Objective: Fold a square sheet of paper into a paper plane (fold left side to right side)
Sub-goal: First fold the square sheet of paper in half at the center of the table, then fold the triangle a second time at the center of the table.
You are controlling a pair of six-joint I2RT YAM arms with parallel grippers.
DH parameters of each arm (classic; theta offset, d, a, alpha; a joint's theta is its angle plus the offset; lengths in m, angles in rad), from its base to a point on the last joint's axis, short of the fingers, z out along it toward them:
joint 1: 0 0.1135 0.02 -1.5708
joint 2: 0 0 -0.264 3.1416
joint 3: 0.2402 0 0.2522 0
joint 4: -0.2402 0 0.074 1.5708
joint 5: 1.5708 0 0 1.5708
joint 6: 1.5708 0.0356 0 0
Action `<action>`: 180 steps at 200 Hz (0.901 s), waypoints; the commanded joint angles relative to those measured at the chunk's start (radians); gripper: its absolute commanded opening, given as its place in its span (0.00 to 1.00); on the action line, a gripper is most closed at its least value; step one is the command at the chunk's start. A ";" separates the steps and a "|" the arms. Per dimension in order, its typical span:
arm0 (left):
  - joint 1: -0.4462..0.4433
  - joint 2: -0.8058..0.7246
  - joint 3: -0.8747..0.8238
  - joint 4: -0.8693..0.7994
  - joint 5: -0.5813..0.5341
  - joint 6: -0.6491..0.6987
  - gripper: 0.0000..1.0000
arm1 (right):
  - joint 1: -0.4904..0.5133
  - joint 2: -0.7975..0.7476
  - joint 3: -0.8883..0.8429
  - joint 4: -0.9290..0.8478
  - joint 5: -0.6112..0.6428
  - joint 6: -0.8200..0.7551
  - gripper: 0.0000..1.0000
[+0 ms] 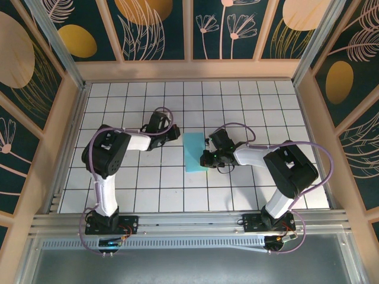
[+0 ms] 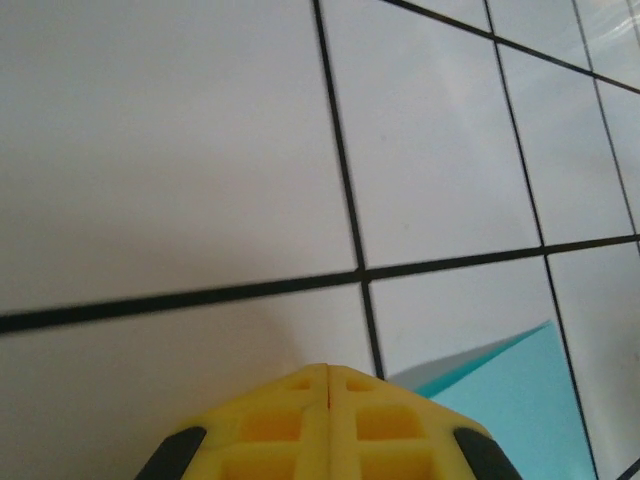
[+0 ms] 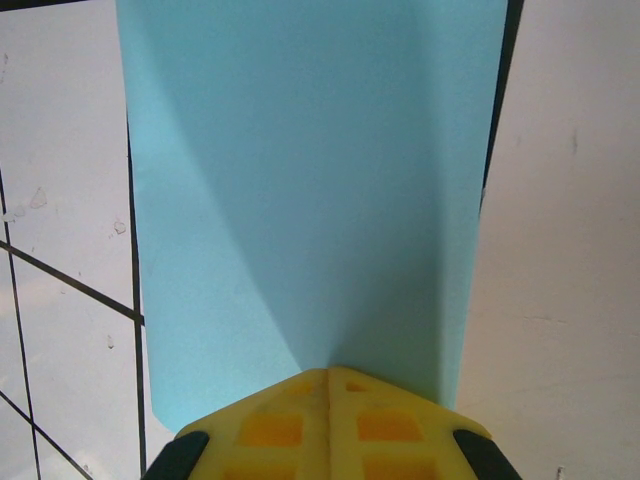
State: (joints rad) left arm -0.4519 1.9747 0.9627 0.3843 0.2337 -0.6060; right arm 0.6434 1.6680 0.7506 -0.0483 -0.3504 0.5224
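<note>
— Yellow fingers [image 3: 270, 425] of your right gripper [image 3: 328, 372] are pressed together over the square sheet of paper [image 3: 310, 180], in the middle of the table [image 1: 118, 183]. Your left gripper [image 2: 328, 368], closed too, sits near its corner.
— Which step?
— Folded across already, I judge; you press the crease next. The contact point and the layers are hidden.

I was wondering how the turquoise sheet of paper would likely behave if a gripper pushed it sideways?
Probably floppy: the square sheet of paper lies thin and flat, so a push may buckle it. Likely very light and apt to slide on the smooth table. The shut right gripper resting at its edge probably helps pin it.
</note>
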 commanded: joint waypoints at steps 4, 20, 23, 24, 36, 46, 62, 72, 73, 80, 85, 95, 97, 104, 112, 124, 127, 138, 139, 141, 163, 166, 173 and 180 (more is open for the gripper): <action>0.005 -0.119 -0.072 -0.025 0.021 0.022 0.00 | -0.012 0.032 -0.059 -0.107 0.089 0.006 0.00; -0.013 -0.169 -0.121 -0.020 0.061 0.006 0.00 | -0.013 0.025 -0.060 -0.098 0.085 0.014 0.00; -0.018 -0.177 -0.129 -0.020 0.070 0.003 0.00 | -0.012 0.024 -0.061 -0.098 0.085 0.016 0.00; -0.019 -0.179 -0.132 -0.021 0.072 0.002 0.00 | -0.012 0.024 -0.061 -0.096 0.085 0.016 0.00; -0.041 -0.202 -0.156 -0.026 0.100 -0.013 0.00 | -0.012 0.022 -0.062 -0.092 0.085 0.020 0.00; -0.063 -0.213 -0.174 -0.023 0.115 -0.033 0.00 | -0.011 0.020 -0.062 -0.089 0.084 0.023 0.00; -0.098 -0.216 -0.190 -0.005 0.132 -0.067 0.00 | -0.011 0.018 -0.064 -0.084 0.084 0.026 0.00; -0.113 -0.210 -0.195 0.012 0.142 -0.087 0.00 | -0.010 0.019 -0.063 -0.081 0.081 0.028 0.00; -0.114 -0.209 -0.195 0.013 0.143 -0.088 0.00 | -0.009 0.018 -0.064 -0.080 0.081 0.028 0.00; -0.122 -0.200 -0.194 0.028 0.150 -0.099 0.00 | -0.008 0.020 -0.062 -0.079 0.079 0.030 0.00; -0.125 -0.192 -0.191 0.035 0.154 -0.106 0.00 | -0.009 0.020 -0.061 -0.079 0.079 0.031 0.00; -0.132 -0.174 -0.181 0.046 0.157 -0.115 0.00 | -0.007 0.023 -0.059 -0.078 0.079 0.030 0.00; -0.134 -0.170 -0.179 0.047 0.158 -0.115 0.00 | -0.006 0.023 -0.058 -0.079 0.079 0.030 0.00; -0.137 -0.157 -0.169 0.045 0.158 -0.116 0.00 | -0.005 0.025 -0.056 -0.080 0.079 0.030 0.00; -0.139 -0.141 -0.154 0.037 0.156 -0.113 0.00 | -0.005 0.027 -0.055 -0.082 0.079 0.029 0.00; -0.141 -0.126 -0.140 0.030 0.145 -0.109 0.00 | -0.004 0.026 -0.054 -0.080 0.077 0.030 0.00; -0.141 -0.124 -0.138 0.026 0.142 -0.108 0.00 | -0.003 0.025 -0.053 -0.080 0.077 0.031 0.00; -0.141 -0.111 -0.129 0.007 0.124 -0.098 0.00 | -0.004 0.023 -0.051 -0.080 0.076 0.030 0.00; -0.141 -0.110 -0.128 0.005 0.123 -0.098 0.00 | -0.004 0.023 -0.051 -0.080 0.076 0.030 0.00; -0.141 -0.108 -0.126 -0.001 0.118 -0.095 0.00 | -0.003 0.023 -0.052 -0.079 0.076 0.030 0.00; -0.141 -0.087 -0.121 -0.034 0.092 -0.076 0.00 | -0.002 0.014 -0.044 -0.078 0.071 0.030 0.00; -0.141 -0.087 -0.121 -0.038 0.090 -0.074 0.00 | -0.002 0.012 -0.043 -0.076 0.070 0.030 0.00; -0.141 -0.081 -0.123 -0.044 0.084 -0.069 0.00 | -0.004 0.007 -0.040 -0.075 0.067 0.031 0.02; -0.141 -0.076 -0.126 -0.049 0.080 -0.066 0.00 | -0.004 -0.001 -0.036 -0.070 0.063 0.032 0.04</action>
State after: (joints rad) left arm -0.5896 1.8706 0.8223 0.3771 0.3431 -0.6971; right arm 0.6434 1.6592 0.7368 -0.0231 -0.3527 0.5411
